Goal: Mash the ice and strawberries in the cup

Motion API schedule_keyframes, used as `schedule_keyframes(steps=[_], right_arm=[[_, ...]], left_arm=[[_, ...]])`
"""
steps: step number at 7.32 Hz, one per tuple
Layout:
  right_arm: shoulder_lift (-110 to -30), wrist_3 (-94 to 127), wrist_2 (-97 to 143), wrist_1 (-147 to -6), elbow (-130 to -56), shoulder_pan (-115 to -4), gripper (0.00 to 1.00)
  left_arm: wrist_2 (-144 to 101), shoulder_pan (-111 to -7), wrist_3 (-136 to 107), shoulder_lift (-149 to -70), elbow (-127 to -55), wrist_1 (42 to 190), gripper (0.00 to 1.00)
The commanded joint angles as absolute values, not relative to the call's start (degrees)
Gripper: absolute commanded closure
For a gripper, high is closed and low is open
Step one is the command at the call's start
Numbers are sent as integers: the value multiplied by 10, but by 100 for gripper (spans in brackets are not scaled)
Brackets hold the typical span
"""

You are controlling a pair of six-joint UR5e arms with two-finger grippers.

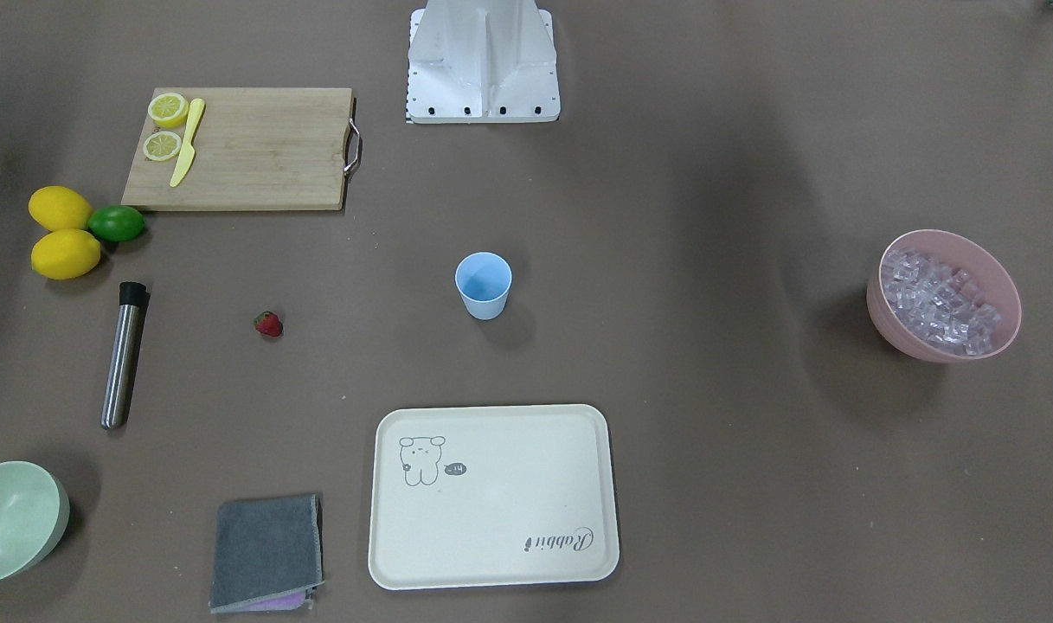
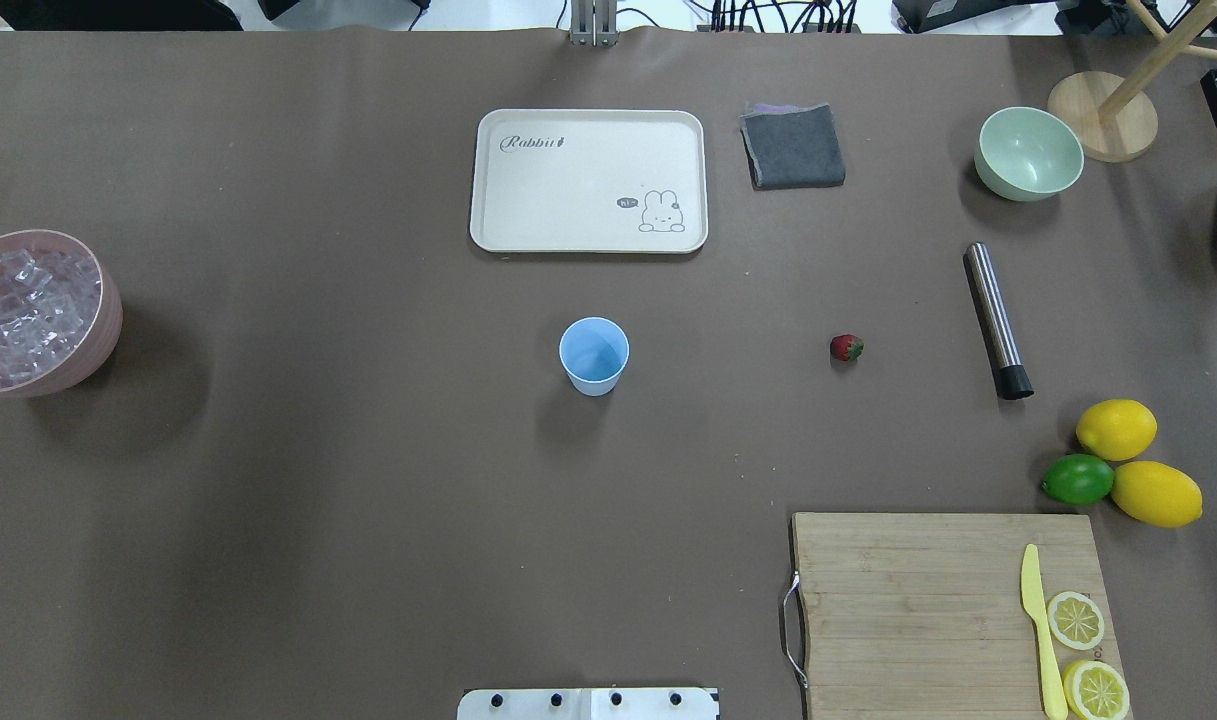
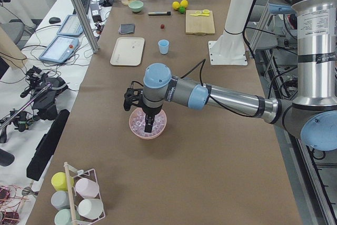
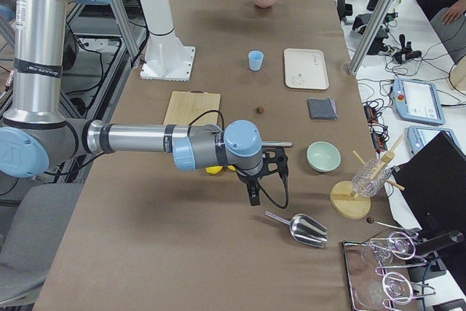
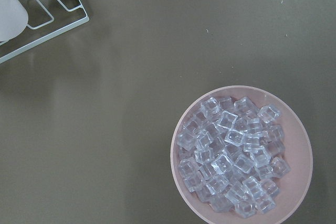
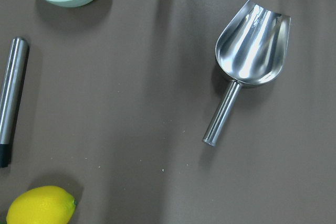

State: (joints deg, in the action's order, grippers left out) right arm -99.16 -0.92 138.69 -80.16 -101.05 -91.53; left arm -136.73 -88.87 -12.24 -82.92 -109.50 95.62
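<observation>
Brown paper covers the long table (image 2: 318,500), and the cup (image 2: 594,355) stands upright near its middle. The cup looks empty. On the cup's right in the overhead view, well apart from it, lies the 1 strawberry (image 2: 846,347), and past that a steel rod (image 2: 996,320) with a black tip. Far off on the cup's other side, the ice (image 1: 941,303) fills a pink bowl (image 1: 885,329). Beyond the cup, away from the robot, sits a cream tray (image 2: 588,180).

The left gripper (image 3: 150,125) hangs over the pink bowl. The right gripper (image 4: 253,196) hovers near a metal scoop (image 6: 252,40). I cannot tell how wide either one stands.

Benches with cables and screens (image 3: 63,48) line the table.
</observation>
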Motion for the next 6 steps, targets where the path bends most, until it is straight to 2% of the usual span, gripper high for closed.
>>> schedule_keyframes(steps=[1, 6], right_arm=[[-1000, -5, 1407, -803, -1015, -912, 0], [-1002, -6, 1407, -802, -1025, -909, 0]], left_arm=[[-1361, -892, -121, -821, -1097, 956, 3], [-1361, -885, -121, -819, -1111, 956, 3]])
